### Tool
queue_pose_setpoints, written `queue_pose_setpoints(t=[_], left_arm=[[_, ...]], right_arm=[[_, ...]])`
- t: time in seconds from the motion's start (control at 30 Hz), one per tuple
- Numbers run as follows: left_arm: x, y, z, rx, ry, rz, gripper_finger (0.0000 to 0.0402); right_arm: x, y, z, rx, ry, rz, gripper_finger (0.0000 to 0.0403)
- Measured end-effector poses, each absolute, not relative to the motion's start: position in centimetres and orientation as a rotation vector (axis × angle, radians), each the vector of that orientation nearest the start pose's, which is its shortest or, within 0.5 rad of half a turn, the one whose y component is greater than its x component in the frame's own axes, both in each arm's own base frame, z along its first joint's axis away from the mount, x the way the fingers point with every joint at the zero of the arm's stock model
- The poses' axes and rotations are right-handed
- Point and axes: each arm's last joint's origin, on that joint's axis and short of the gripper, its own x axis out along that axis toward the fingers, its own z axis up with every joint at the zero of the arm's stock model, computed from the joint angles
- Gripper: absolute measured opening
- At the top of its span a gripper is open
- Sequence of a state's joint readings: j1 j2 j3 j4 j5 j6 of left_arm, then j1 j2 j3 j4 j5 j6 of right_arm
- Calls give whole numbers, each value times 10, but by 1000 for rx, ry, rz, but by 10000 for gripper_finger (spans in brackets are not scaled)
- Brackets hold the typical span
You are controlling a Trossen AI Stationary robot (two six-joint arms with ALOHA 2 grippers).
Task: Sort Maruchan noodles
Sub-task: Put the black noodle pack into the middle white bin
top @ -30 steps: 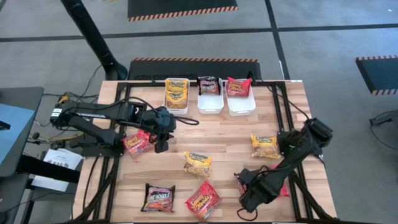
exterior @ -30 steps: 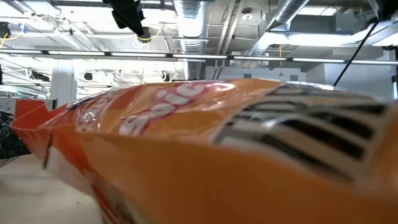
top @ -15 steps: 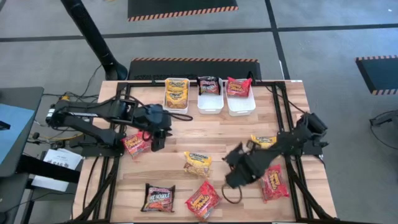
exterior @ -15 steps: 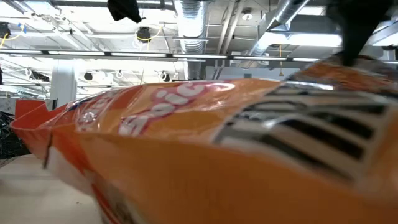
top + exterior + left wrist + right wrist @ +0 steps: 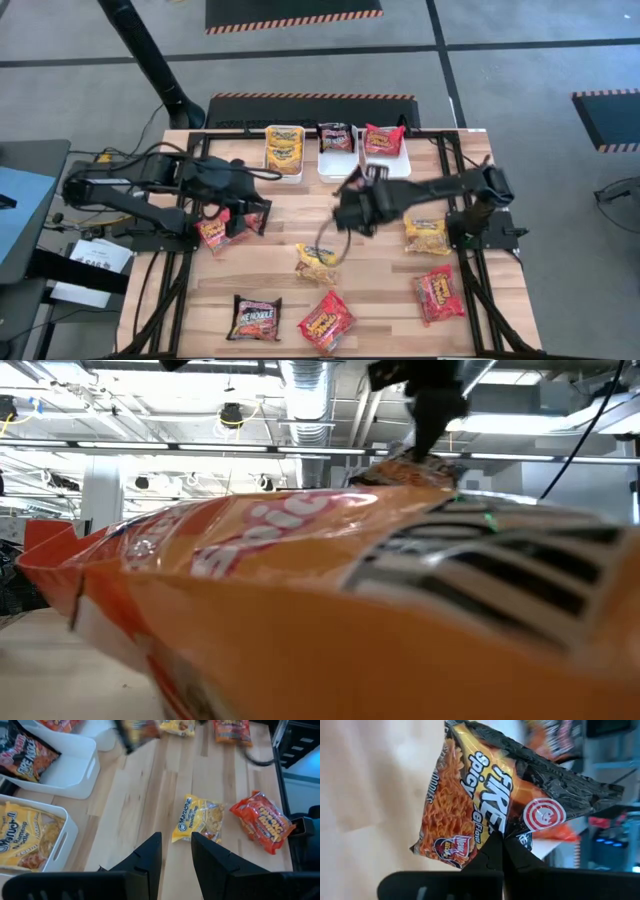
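Your three white bins sit in a row at the far edge of the table. The left bin (image 5: pixel 284 152) holds yellow packets (image 5: pixel 284 156), the middle bin (image 5: pixel 338 160) has a dark packet (image 5: pixel 336 137) leaning at its far end, and the right bin (image 5: pixel 387 160) carries a red packet (image 5: pixel 383 139). In the left wrist view you can read the same thing closer: yellow noodles lying flat in one bin and a dark fire-noodle packet propped in the next. Your right gripper (image 5: pixel 350 208) is out over the middle of the table, just short of the bins, with its fingers pinched together on the lower edge of a dark spicy packet (image 5: pixel 500 795), which hangs tilted in the air. Your left gripper (image 5: pixel 240 215) is near the left edge of the table, over a red packet lying there (image 5: pixel 214 232); its fingers (image 5: pixel 150 855) stand apart with nothing between them. Loose on the wood you have a yellow packet at the centre (image 5: pixel 316 263), another yellow one on the right (image 5: pixel 427 235), a red one near the right front (image 5: pixel 438 293), a red one at the front (image 5: pixel 325 320) and a dark one beside it (image 5: pixel 254 318). The low view is mostly blocked by an orange-red packet (image 5: pixel 300 610) right against the lens.
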State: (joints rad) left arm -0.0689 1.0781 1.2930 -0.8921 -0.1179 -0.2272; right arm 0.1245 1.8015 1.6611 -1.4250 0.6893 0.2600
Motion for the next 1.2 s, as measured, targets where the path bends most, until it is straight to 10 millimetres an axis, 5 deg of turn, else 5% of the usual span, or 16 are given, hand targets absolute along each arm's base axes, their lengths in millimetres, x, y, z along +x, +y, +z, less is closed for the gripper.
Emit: queue_pose_setpoints(t=[0.37,0.7,0.93,1.2], left_arm=[[191,-10,387,-120,678,115,91],[190,-6,386,3,686,206,91],[190,-3,387,110,685,289,91],[190,-3,387,137,687,288,91]], right_arm=[[362,-80,308,-632,1249,-598,3],[366,-142,321,-759,1145,-589,3],[360,-169,310,-741,1204,-576,4],[359,-168,298,-729,1207,-530,6]])
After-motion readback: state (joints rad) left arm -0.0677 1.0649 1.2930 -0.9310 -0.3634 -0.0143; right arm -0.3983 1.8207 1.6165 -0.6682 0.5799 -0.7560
